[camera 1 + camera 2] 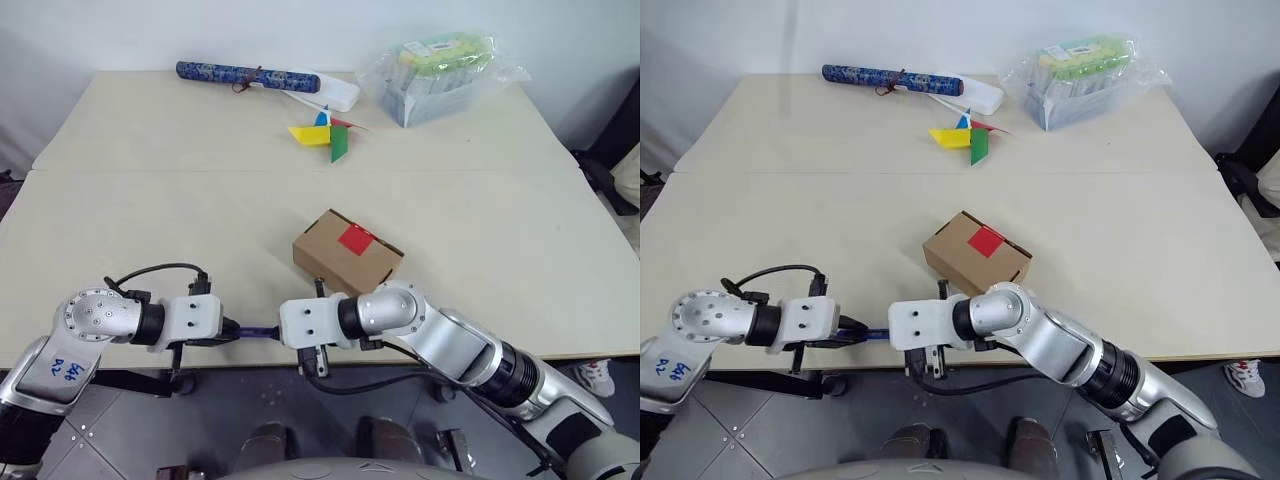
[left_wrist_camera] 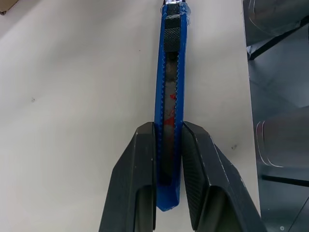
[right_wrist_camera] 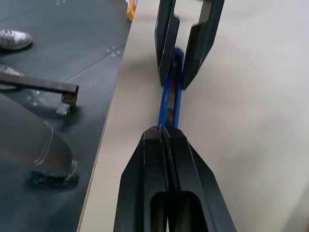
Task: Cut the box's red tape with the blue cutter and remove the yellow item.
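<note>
The brown box (image 1: 335,258) lies on the table near its front edge, with the red tape (image 1: 355,238) on its upper face. Just in front of it, over the table edge, the blue cutter (image 1: 258,331) hangs level between my two grippers. My left gripper (image 2: 169,133) is shut on the cutter's body (image 2: 169,96). My right gripper (image 3: 165,131) is pinched shut on the cutter's other end (image 3: 170,104); the left gripper's fingers (image 3: 166,38) face it. The yellow item is hidden.
At the table's far side lie a dark-blue patterned roll (image 1: 240,73), a multicoloured pinwheel (image 1: 325,135) and a clear plastic-wrapped tray (image 1: 440,75). A seam (image 1: 300,171) crosses the table between them and the box. A person's shoe (image 1: 597,375) shows on the floor at the right.
</note>
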Tool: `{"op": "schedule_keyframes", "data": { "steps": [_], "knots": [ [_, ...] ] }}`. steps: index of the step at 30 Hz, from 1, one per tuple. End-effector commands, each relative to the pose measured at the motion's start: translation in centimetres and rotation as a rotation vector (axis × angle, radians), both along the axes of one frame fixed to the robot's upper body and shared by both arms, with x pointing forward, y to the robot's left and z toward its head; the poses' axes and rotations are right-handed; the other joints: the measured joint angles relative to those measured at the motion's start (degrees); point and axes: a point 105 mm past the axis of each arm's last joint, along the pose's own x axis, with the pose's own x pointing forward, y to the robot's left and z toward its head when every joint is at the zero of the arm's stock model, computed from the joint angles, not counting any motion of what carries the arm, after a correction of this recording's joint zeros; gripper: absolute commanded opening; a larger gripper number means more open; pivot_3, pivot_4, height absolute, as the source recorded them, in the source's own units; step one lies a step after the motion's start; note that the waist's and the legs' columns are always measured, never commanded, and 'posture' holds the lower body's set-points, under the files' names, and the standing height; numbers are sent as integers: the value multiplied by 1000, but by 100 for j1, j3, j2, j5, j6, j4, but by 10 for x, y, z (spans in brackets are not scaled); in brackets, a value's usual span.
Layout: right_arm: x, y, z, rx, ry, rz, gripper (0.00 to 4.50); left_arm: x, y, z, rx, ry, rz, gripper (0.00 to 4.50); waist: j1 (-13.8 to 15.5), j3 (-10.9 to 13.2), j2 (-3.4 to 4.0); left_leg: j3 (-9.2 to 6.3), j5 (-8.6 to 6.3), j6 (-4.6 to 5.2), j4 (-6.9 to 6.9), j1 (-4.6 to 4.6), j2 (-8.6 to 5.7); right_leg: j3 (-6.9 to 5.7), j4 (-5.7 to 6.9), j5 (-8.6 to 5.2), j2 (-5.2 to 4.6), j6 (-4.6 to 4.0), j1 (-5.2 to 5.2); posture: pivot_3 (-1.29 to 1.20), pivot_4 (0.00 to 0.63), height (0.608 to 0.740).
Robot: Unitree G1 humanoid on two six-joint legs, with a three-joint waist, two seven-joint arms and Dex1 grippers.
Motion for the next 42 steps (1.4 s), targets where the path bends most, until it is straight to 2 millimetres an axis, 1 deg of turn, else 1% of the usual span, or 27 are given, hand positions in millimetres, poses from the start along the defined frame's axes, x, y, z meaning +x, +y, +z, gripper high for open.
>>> {"op": "schedule_keyframes", "data": {
  "steps": [1, 5, 9, 19, 23, 29, 33, 38, 42],
  "knots": [
    [-2, 0, -3, -9, -21, 28, 46, -7, -5, -9, 2, 39, -16, 403, -5, 0, 0, 0, 0, 0, 0, 0, 0, 0, 0, 0, 0, 0, 0, 0, 150, 740],
    [7, -6, -12, -41, -46, 6, 46, -12, -5, -10, 6, 57, -24, 403, -7, 0, 1, 1, 0, 0, 0, 1, 0, 0, 0, 0, 0, 0, 0, 0, 150, 740],
    [12, -9, -16, -55, -68, 2, 46, -15, -1, -12, 26, 75, -38, 403, -10, -1, 1, 1, -1, -1, -3, 3, 1, 0, -1, 0, 0, 0, 0, 0, 150, 740],
    [15, -5, -12, -22, -73, -7, 46, -17, 1, -12, 49, 94, -67, 403, -26, -1, 3, 2, -1, -5, -5, 5, 6, 0, -1, -2, 5, -4, 0, 0, 150, 740],
    [14, 2, 1, 31, -67, -3, 46, -18, 3, -14, 66, 104, -69, 403, -41, -1, 3, 2, -1, -6, -5, 5, 7, 0, 0, -3, 7, -5, 0, 0, 150, 740],
    [16, 0, -7, 12, -63, -13, 46, -17, 5, -14, 72, 106, -71, 403, -46, -1, 3, 2, -1, -7, -8, 5, 7, 1, -2, -3, 8, -6, 0, 0, 150, 740],
    [11, -5, -13, -9, -56, 12, 46, -15, 6, -14, 77, 104, -60, 403, -47, -1, 4, 2, -1, -7, -10, 6, 7, 1, -3, -3, 8, -6, 0, 0, 150, 740],
    [8, -1, -4, 21, -54, 30, 46, -14, 8, -16, 88, 103, -51, 403, -51, -1, 6, 3, -1, -8, -10, 7, 7, 1, -2, -3, 8, -6, 0, 0, 150, 740],
    [1, 1, 0, 47, -28, 53, 46, -12, 6, -17, 93, 84, -52, 403, -50, -1, 7, 2, -1, -8, -10, 7, 7, 2, -2, -3, 8, -6, 0, 0, 150, 740]
  ]
}}
